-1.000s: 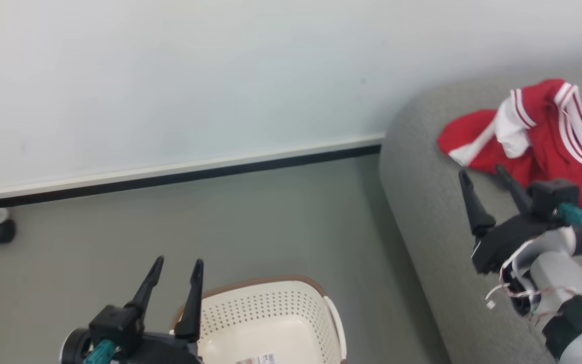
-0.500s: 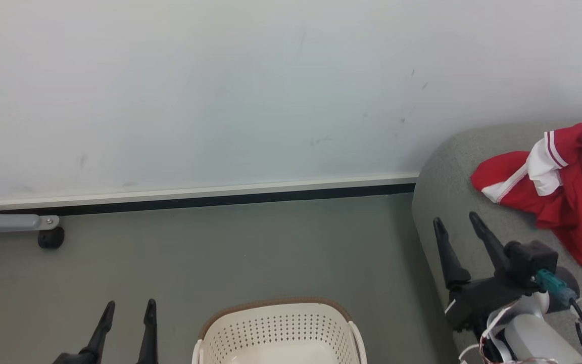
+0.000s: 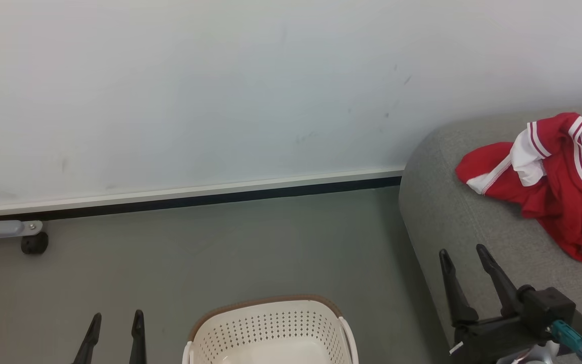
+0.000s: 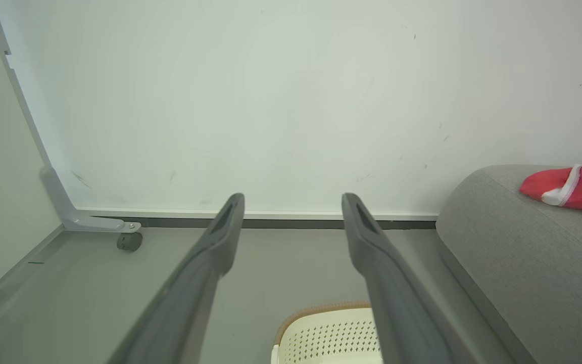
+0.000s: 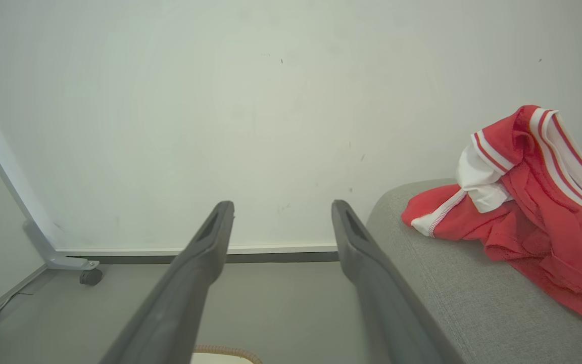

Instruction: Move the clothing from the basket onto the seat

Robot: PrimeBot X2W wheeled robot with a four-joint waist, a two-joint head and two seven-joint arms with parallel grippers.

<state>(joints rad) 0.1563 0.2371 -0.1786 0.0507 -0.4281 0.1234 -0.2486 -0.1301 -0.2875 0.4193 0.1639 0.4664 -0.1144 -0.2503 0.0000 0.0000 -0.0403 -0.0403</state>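
Seemingly near done: clothing lies heaped on the seat, beyond my right gripper. The basket, between it and my left gripper, looks bare. Both grippers gape wide, holding nothing.

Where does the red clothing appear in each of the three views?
Head view: clothing at the right edge, on the seat.
Left wrist view: clothing small, far right edge, mid height.
Right wrist view: clothing large, right side, mid height.
Shared landmark: the seat's rounded grey end beneath it.
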